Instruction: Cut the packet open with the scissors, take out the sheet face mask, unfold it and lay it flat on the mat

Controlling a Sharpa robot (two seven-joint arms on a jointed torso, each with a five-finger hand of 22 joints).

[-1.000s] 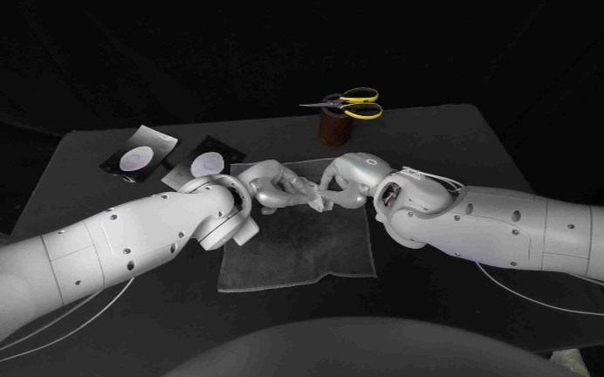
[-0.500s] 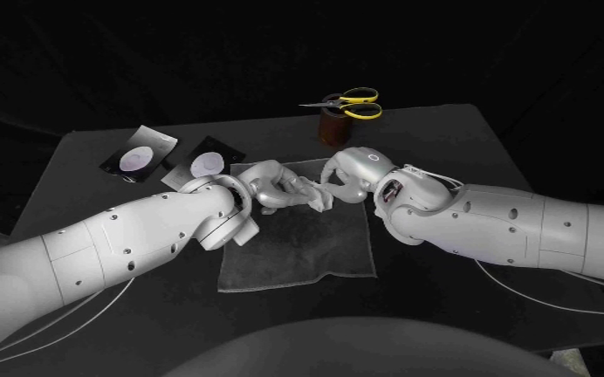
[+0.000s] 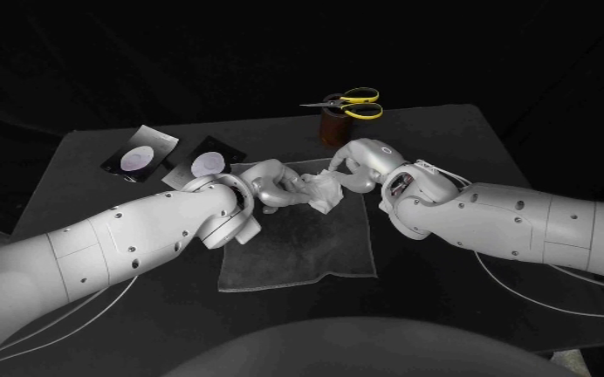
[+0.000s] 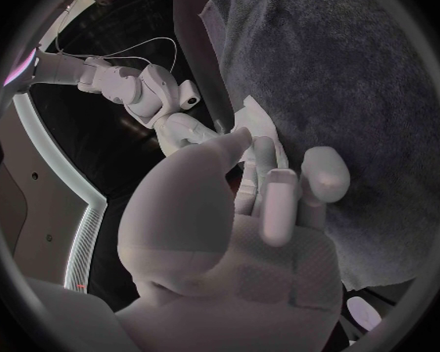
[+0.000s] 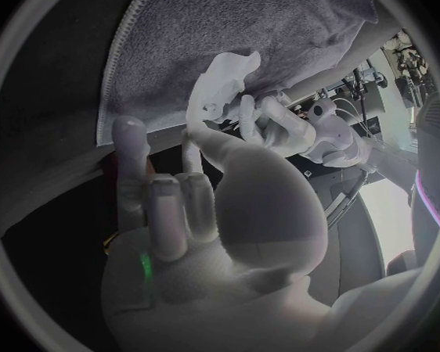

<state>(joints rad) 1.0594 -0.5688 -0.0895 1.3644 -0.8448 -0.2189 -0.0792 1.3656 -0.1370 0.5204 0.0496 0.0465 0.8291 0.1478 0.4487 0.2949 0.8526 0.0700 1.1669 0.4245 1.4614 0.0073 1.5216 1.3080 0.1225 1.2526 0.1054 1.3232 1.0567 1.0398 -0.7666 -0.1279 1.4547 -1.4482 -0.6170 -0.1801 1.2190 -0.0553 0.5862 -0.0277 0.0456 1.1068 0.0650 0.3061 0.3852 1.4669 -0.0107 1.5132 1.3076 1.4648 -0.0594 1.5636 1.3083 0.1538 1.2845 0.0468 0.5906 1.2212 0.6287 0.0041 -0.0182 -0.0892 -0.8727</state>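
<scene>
The white face mask (image 3: 322, 192) is hanging in a scrunched bunch just over the far end of the grey mat (image 3: 299, 250). The left hand (image 3: 275, 187) and the right hand (image 3: 353, 167) are both pinching it. I think it is out of its packet but is not yet opened up or lying flat. The scissors (image 3: 347, 105) are resting behind the mat, and two packets (image 3: 139, 159) are lying beside it

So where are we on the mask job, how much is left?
Done: the sheet mask is out of its packet, and the scissors sit on the brown cup. In hand: the left hand and right hand both hold the mask in their fingers, bunched up above the mat. Left: open it out and lay it flat on the mat.
</scene>
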